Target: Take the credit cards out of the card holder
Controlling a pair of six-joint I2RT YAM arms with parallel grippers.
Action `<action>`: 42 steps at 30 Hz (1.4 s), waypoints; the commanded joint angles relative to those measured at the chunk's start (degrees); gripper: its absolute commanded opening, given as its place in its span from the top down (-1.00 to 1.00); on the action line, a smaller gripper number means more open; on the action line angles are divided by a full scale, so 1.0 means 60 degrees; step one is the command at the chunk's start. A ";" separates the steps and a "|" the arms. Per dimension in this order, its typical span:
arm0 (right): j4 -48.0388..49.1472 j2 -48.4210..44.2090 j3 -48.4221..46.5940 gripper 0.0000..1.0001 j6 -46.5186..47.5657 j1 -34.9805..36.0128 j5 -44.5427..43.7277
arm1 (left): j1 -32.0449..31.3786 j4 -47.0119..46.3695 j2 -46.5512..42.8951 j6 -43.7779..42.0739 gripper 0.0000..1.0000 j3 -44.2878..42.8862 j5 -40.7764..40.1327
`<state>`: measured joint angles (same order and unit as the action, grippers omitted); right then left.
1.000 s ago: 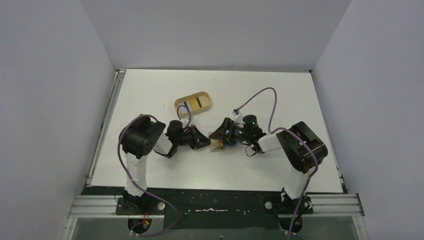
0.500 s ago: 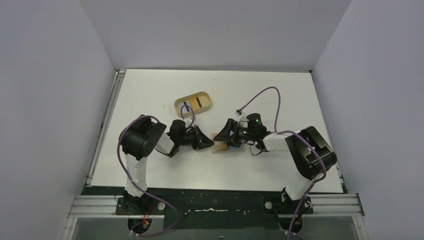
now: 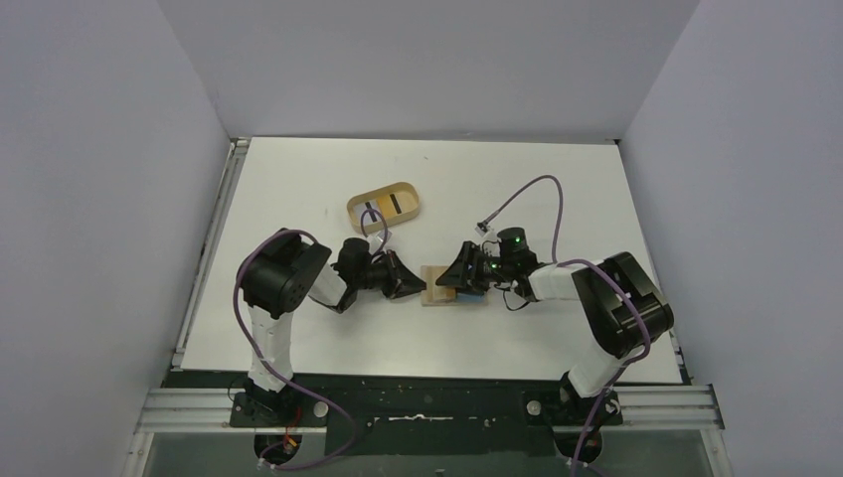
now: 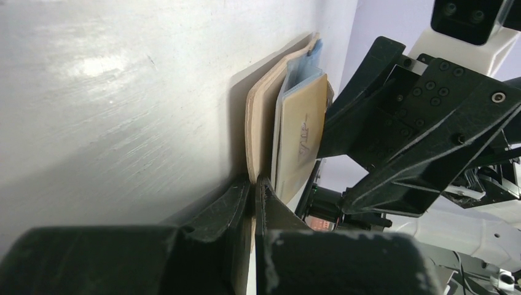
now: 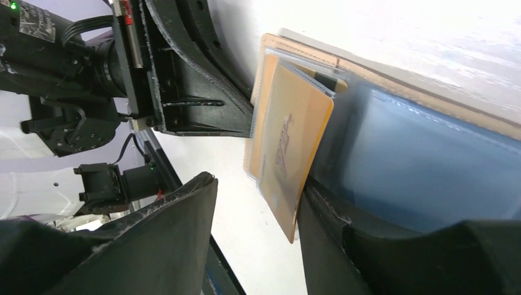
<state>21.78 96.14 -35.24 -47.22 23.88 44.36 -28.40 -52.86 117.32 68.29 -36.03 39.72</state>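
Reaching in low from the left, the left arm lies nearly flat along the table (image 3: 557, 189), and the left gripper (image 4: 254, 187) is pinched together on the left edge of the card holder (image 4: 261, 123). The right arm comes in just as low from the right, elbow bent. The right gripper (image 5: 258, 190) has its jaws apart, straddling a tan inner leaf (image 5: 289, 153) that stands up from the holder. One finger (image 5: 184, 233) is clear of the leaf, and the other lies against the clear pocket beside it.

The card holder sits open on the table between the two grippers, its long axis running left to right. A light blue card (image 5: 418, 160) is tucked in the clear pocket of its right half, lying flat along that axis. The oval wooden tray (image 3: 353, 207), farther back and to the left, holds two flat pieces, one pale and one yellow; they are too small to make out.
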 commanded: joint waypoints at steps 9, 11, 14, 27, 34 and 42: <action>0.0342 -0.0275 0.0320 0.05 0.0462 -0.0526 0.0344 | -0.0028 0.0751 -0.0055 -0.0468 1.00 -0.0011 -0.0102; 0.0428 -0.0301 0.0330 0.05 0.0412 -0.0576 0.0369 | -0.0034 0.0805 -0.0055 -0.0500 1.00 -0.0017 -0.0102; 0.0643 -0.0364 0.0354 0.05 0.0255 -0.0623 0.0473 | -0.0028 0.0851 -0.0039 -0.0526 1.00 -0.0017 -0.0095; 0.1729 -0.0255 0.0199 0.04 -0.0573 -0.0583 0.0803 | -0.0056 0.1073 -0.0043 -0.0579 1.00 -0.0185 -0.0088; 0.2145 0.0166 0.0300 0.02 -0.0697 -0.0428 0.0631 | -0.0056 0.1177 -0.0086 -0.0630 1.00 -0.0189 -0.0088; 0.2421 0.1040 0.0332 0.02 -0.0859 0.0081 0.0072 | -0.0060 0.1193 -0.0088 -0.0636 1.00 -0.0202 -0.0090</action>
<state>29.63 100.62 -33.06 -51.24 21.98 46.24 -28.32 -50.15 116.95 67.44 -37.04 40.47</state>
